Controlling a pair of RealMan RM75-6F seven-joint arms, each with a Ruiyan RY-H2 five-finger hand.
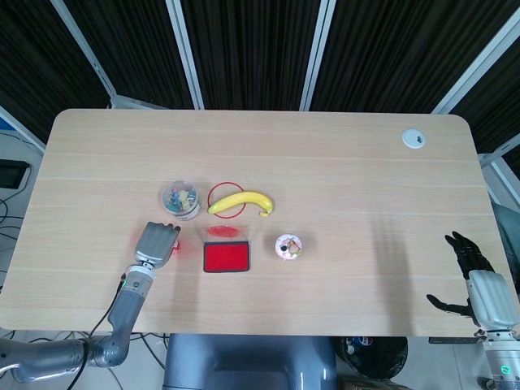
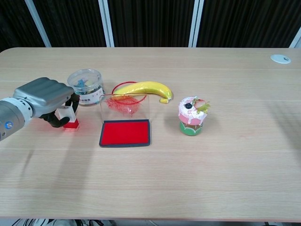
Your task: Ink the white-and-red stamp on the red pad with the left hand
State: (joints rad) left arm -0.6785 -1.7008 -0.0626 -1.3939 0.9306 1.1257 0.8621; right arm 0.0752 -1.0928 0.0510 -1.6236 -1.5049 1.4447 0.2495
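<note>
My left hand (image 2: 44, 100) curls around the white-and-red stamp (image 2: 68, 117), resting just left of the red pad (image 2: 125, 133); a loose grip could tip it during lifting.

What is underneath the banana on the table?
The banana lies across a thin red ring, whose arc shows at the banana's left end in the chest view. The part of the ring beneath the banana is covered; the head view shows the ring more fully.
</note>
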